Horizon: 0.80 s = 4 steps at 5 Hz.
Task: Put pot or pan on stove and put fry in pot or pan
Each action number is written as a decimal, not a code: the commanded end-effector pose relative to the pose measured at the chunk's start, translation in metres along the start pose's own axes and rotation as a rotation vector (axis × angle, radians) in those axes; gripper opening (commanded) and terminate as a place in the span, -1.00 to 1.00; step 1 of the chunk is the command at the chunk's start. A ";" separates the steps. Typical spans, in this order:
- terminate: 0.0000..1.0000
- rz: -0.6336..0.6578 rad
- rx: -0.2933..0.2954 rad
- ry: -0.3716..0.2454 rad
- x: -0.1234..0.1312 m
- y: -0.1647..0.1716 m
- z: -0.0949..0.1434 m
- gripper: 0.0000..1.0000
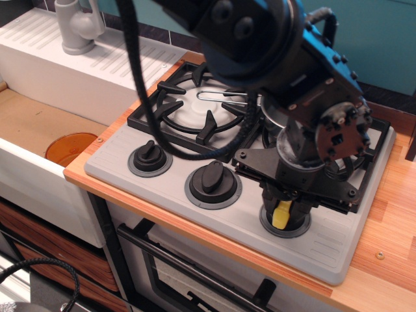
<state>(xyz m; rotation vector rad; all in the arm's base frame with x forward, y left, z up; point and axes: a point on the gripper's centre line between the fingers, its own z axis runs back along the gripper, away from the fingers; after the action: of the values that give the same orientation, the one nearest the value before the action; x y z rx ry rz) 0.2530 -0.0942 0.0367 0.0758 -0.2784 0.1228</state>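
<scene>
Yellow fry (281, 215) stands on right knob ring of stove (214, 214); hand (286, 200) low over it, fingers flanking, grip cannot be told. Saucepan (273, 117) on right burner.

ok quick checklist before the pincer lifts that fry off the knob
1. Pincer down around the fry: ok, its black fingers flank the yellow stick.
2. Firm grip on the fry: cannot tell, the contact is hidden.
3. Fry free of the right knob ring: not ok, it sits on it.
4. Saucepan on the stove: ok, its rim shows over the right burner, wire handle over the left grate.
5. Pan opening unblocked: cannot tell, the arm covers it.
</scene>
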 end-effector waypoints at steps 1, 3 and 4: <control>-1.00 -0.001 -0.043 -0.033 0.032 0.001 0.048 -1.00; -1.00 0.036 -0.037 -0.019 0.071 0.008 0.077 -1.00; -1.00 0.030 -0.059 -0.034 0.095 0.014 0.066 -1.00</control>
<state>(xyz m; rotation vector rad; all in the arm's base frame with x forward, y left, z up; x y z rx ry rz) 0.3149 -0.0746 0.1101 0.0283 -0.2594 0.1417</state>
